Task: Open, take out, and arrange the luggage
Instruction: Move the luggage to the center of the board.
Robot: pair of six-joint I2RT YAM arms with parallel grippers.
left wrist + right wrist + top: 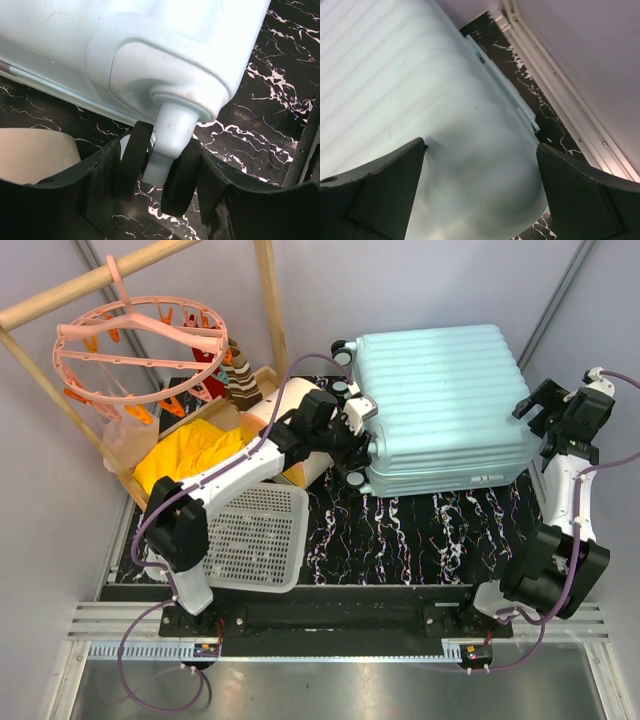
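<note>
The left gripper (161, 152) pinches a plastic foot (177, 185) at the luggage (440, 400)'s near end. From there the closed case runs lengthwise away toward the right gripper (480, 145), which hangs spread wide just beside the opposite end.

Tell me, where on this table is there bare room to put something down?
The bare strip of black marbled mat between the suitcase and the near edge, right of the white basket, is free. The left side is crowded: basket, yellow cloth, and the left hand on the suitcase's foot.
</note>
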